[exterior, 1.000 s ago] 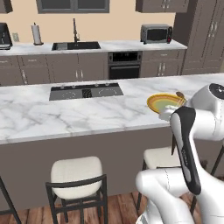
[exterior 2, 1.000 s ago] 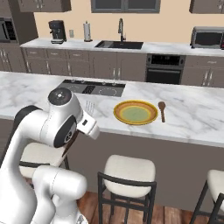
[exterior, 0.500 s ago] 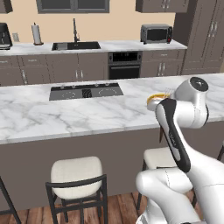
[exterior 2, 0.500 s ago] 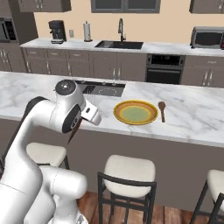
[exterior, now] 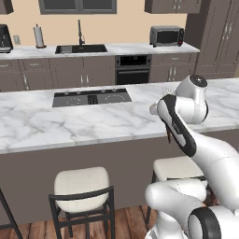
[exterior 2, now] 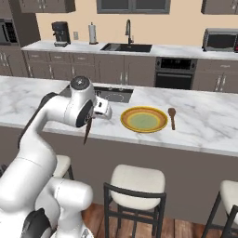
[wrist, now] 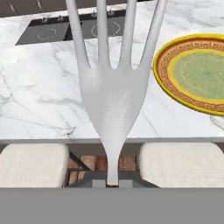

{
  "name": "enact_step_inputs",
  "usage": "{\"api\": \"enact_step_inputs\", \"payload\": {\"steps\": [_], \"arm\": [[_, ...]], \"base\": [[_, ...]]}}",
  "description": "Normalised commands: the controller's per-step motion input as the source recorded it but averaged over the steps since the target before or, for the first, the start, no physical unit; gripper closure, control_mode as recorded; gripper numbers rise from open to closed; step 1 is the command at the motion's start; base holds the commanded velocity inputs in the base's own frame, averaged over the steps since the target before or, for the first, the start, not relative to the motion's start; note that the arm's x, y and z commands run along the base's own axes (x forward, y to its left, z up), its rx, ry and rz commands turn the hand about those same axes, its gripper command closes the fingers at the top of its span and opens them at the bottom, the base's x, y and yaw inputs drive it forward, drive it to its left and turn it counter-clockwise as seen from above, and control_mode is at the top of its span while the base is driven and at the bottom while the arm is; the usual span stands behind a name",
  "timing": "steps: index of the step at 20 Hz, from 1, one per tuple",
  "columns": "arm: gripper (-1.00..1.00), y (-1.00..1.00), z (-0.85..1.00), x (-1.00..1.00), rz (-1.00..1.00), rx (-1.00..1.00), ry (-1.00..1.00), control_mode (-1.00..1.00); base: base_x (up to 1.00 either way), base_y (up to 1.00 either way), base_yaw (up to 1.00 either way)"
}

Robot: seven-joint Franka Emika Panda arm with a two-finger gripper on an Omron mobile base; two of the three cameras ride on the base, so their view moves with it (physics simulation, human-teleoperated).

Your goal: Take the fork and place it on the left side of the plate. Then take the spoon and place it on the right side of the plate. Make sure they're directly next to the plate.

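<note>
While the gripper [exterior 2: 103, 109] stays hard to read among the white wrist links at centre left of the right base view, the hand view shows it clamped on the fork [wrist: 114, 83], whose pale, smooth neck rises from the bottom centre and splays into four slim tines toward the top edge. Right of it lies the round plate [wrist: 192, 74], yellow-rimmed with a patterned orange band and a green centre, on the veined marble counter [wrist: 39, 100]. In the right base view, a dark wooden spoon [exterior 2: 172, 116] lies just beside the plate's right edge. A black cooktop [exterior 2: 114, 95] sits behind the wrist; cushioned stools [exterior 2: 137, 181] stand below the counter's edge.
</note>
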Motion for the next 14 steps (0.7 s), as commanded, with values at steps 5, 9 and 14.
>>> {"api": "enact_step_inputs", "payload": {"steps": [5, 9, 14], "arm": [[1.00, 0.00, 0.00, 0.46, 0.25, -0.20, 0.07, -1.00], [1.00, 0.00, -0.01, 0.43, 0.12, -0.23, 0.03, -1.00], [1.00, 0.00, -0.18, 0.34, 0.04, -0.22, 0.00, -1.00]], "base": [[0.00, 0.00, 0.00], [0.00, 0.00, 0.00], [0.00, 0.00, 0.00]]}}
